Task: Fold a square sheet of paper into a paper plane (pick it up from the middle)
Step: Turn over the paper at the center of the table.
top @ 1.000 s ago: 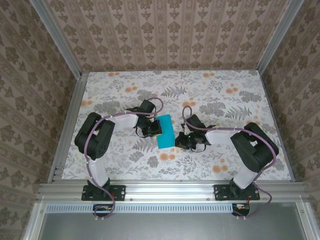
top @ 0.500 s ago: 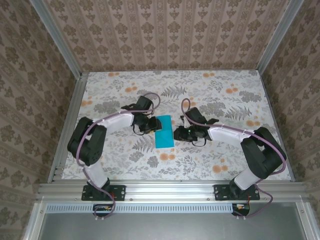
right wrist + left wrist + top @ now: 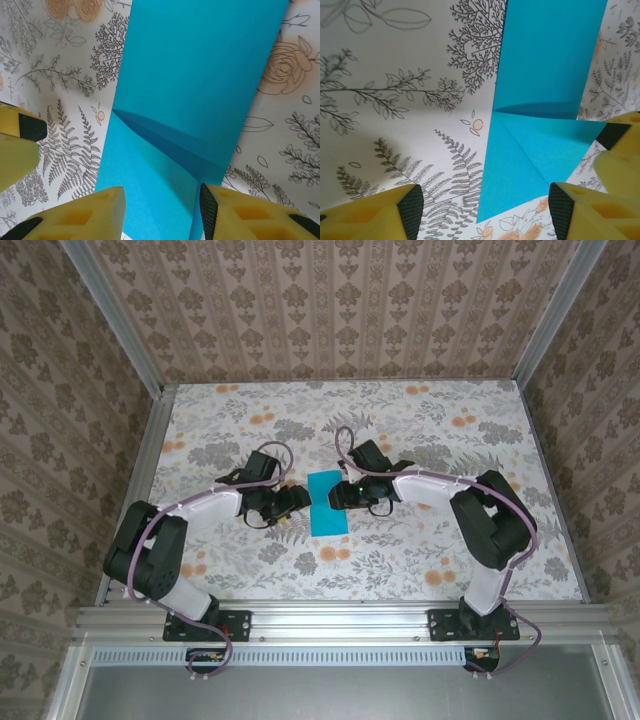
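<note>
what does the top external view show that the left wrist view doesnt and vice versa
Top external: both whole arms, the left gripper just left of the sheet of paper and the right gripper at its right edge, plus the aluminium frame. Left wrist: the folds up close, a diagonal crease and a lifted flap edge casting a shadow, framed by open yellow fingers. Both: the turquoise sheet lying on the floral table.

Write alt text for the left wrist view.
Partly folded blue paper lies on a floral table, a diagonal crease across its near flap. The left pincer is open, its yellow fingers at the bottom edge.
</note>
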`<action>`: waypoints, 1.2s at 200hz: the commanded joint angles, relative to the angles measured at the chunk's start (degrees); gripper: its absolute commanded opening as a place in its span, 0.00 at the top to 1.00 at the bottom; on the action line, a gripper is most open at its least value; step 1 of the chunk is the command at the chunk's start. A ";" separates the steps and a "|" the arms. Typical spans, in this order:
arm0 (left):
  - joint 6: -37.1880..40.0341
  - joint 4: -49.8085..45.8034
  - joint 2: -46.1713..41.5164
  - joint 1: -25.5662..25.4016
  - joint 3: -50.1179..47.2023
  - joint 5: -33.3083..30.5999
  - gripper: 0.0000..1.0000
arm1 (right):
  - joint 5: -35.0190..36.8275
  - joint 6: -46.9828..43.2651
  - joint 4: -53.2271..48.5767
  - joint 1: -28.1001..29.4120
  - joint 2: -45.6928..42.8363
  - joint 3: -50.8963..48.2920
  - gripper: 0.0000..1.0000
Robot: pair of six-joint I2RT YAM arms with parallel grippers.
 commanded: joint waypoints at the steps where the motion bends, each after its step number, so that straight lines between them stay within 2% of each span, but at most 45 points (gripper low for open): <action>1: -1.98 4.86 -1.59 0.41 -1.08 2.84 0.27 | -4.40 -3.08 0.35 -1.63 1.83 2.05 0.54; 41: -3.69 8.76 -0.55 0.41 -2.24 5.03 0.26 | -13.38 -3.89 2.62 -3.29 4.60 2.32 0.58; 59: -5.17 12.29 0.60 0.41 -3.09 6.95 0.26 | -15.07 -4.43 2.82 -3.62 5.46 2.47 0.62; 77: -5.84 14.69 1.50 0.25 -3.53 8.10 0.27 | -15.77 -3.87 3.46 -4.21 6.09 2.17 0.68; 92: -5.76 15.43 1.92 -0.14 -3.53 8.38 0.29 | -17.35 -2.24 5.68 -5.09 6.24 1.33 0.78; 113: -5.58 16.30 3.09 -0.71 -3.24 8.68 0.32 | -20.96 2.35 12.08 -6.33 5.84 -1.05 0.88; 134: -5.87 18.17 5.04 -1.47 -2.90 9.38 0.35 | -23.08 8.48 20.16 -7.66 5.17 -4.03 0.93; 170: -6.28 20.40 8.32 -2.90 -1.51 10.36 0.39 | -26.79 17.28 32.03 -9.50 4.69 -8.39 0.93; 222: -6.46 23.22 10.44 -4.07 0.62 10.47 0.44 | -26.44 18.76 33.34 -9.87 4.68 -9.82 0.93; 240: -6.47 23.72 10.73 -4.16 1.04 10.36 0.49 | -26.31 18.86 33.39 -10.03 4.97 -10.08 0.93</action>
